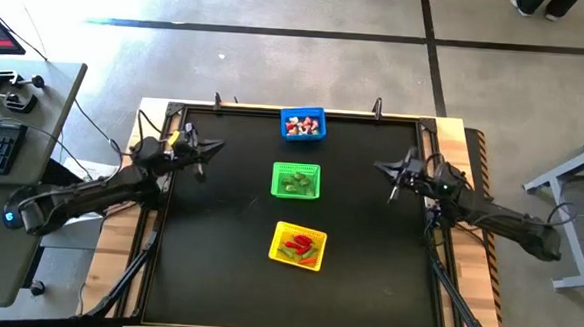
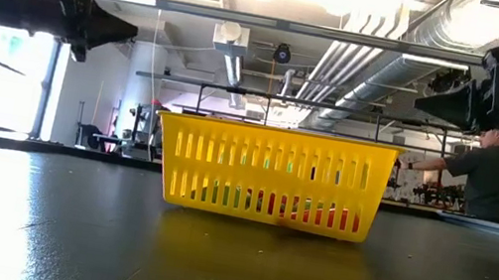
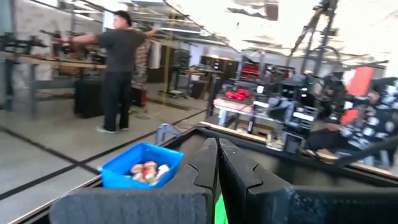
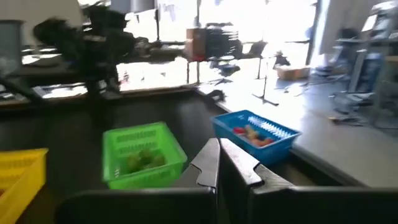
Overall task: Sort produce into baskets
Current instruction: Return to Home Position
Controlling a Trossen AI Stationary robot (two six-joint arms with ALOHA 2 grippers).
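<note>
Homing | left end effector (image 1: pixel 200 159) 9 o'clock, right end effector (image 1: pixel 393 179) 3 o'clock, both were narrow, empty | produce (image 1: pixel 301 127) lay in blue basket (image 1: pixel 303 111) 12 o'clock, green basket (image 1: pixel 275 179) centre, yellow basket (image 1: pixel 280 245) 6 o'clock | advised: retract high, clear of rims.

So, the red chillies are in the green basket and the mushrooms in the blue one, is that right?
Not quite. The chillies lie in the yellow basket, as the high view shows; the green basket holds only green bits. The mushrooms are indeed in the blue basket.
</note>
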